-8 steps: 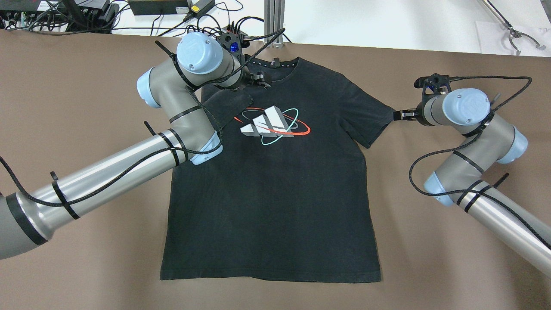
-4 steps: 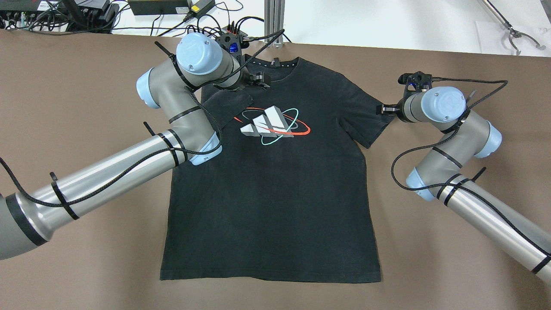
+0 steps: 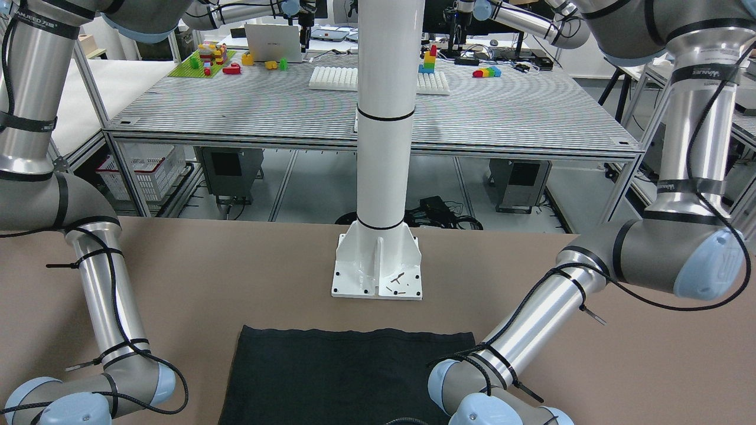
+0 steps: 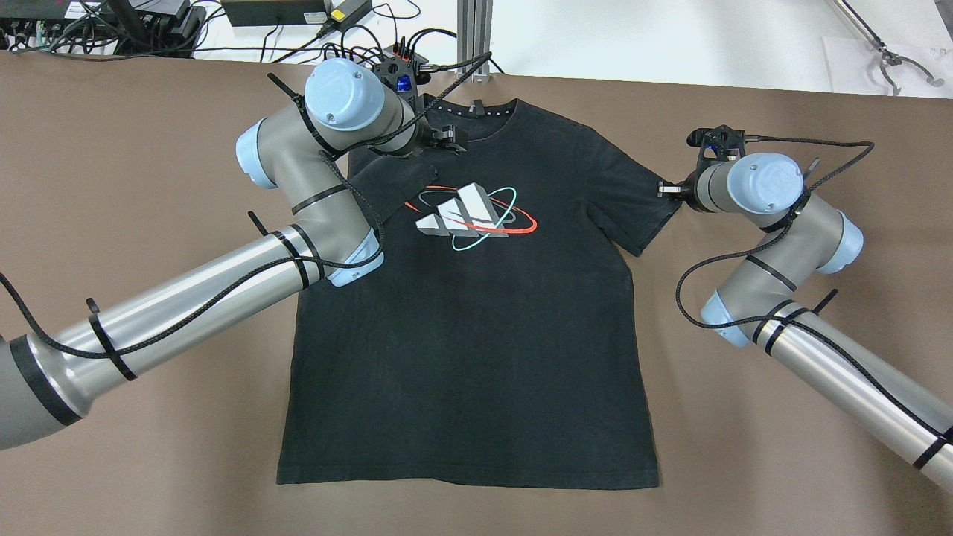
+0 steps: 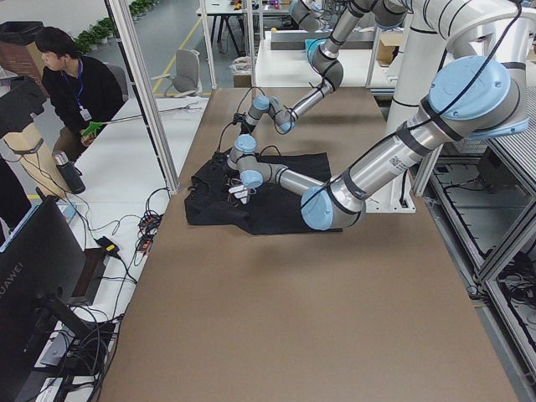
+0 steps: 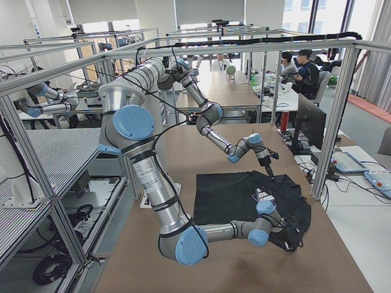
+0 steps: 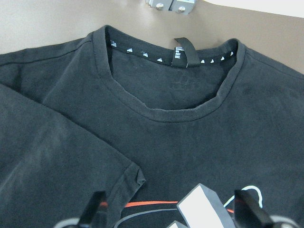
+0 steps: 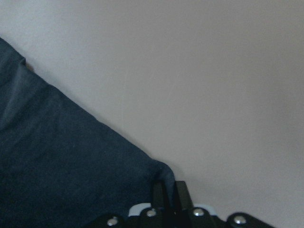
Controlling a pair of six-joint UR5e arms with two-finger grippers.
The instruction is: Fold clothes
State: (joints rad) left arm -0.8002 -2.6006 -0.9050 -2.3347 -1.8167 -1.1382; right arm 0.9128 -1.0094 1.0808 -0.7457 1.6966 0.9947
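The clothes (image 4: 476, 320) are one black T-shirt lying flat and front up on the brown table (image 4: 112, 134), with a white three-stripe logo (image 4: 465, 212) on the chest. Its sleeve on the robot's left is folded in over the chest (image 4: 391, 186). My left gripper (image 4: 450, 140) hovers open over the collar and folded sleeve; the left wrist view shows its fingertips (image 7: 97, 211) apart above the fabric (image 7: 190, 128). My right gripper (image 4: 665, 190) is at the tip of the other sleeve, closing (image 8: 169, 187) on the sleeve's corner (image 8: 57, 161).
A white pillar base (image 3: 378, 268) is bolted to the table just behind the shirt's hem (image 3: 348, 366). Cables and power boxes (image 4: 275, 11) sit beyond the far edge, and a metal grabber tool (image 4: 890, 63) lies at the back right. A person (image 5: 71, 84) sits beside the table.
My right arm has moved left, bringing its gripper from beside the sleeve onto the sleeve's tip. The left arm and the shirt have stayed put.
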